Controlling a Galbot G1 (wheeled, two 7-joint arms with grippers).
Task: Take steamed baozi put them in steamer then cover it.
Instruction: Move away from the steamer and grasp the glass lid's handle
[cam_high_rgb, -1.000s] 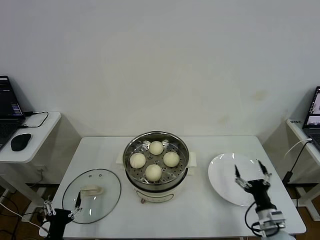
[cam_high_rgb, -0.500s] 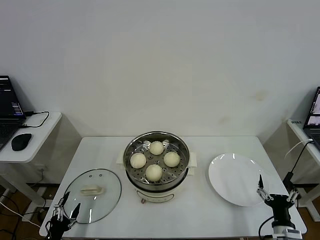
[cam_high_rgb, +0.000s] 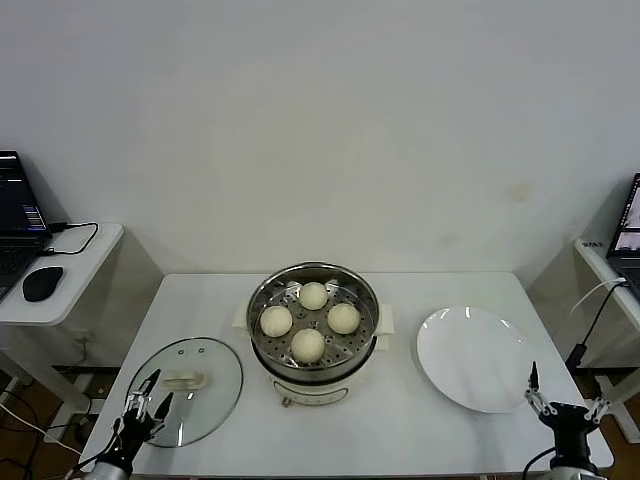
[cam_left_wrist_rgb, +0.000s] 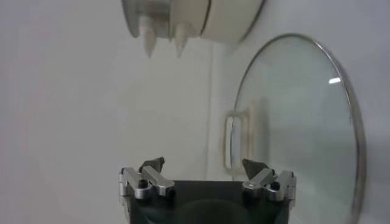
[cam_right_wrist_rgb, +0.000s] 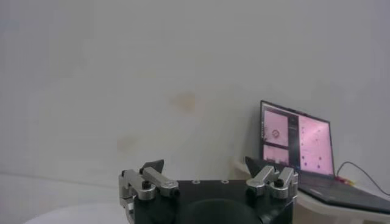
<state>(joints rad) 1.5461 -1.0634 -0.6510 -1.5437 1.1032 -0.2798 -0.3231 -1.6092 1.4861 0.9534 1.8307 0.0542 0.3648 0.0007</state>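
Several cream-white baozi (cam_high_rgb: 307, 344) lie on the perforated tray inside the shiny steamer (cam_high_rgb: 259, 298) at the table's middle. The glass cover (cam_high_rgb: 213, 372) lies flat on the table to the steamer's left, its cream handle (cam_high_rgb: 182, 381) facing up. My left gripper (cam_high_rgb: 148, 400) hovers open and empty at the cover's near edge. In the left wrist view the left gripper (cam_left_wrist_rgb: 204, 163) faces the cover (cam_left_wrist_rgb: 292, 122) and its handle (cam_left_wrist_rgb: 241, 137). My right gripper (cam_high_rgb: 568, 392) is open and empty at the table's front right corner. The right gripper (cam_right_wrist_rgb: 205, 163) faces the wall.
A bare white plate (cam_high_rgb: 470, 357) sits right of the steamer, close to my right gripper. Side tables with a laptop (cam_right_wrist_rgb: 295, 143) on the right and a laptop and mouse (cam_high_rgb: 41, 283) on the left flank the table.
My right gripper has drawn back from over the plate to the table's front right corner. My left gripper has shifted slightly in over the cover's near edge. Both stay open.
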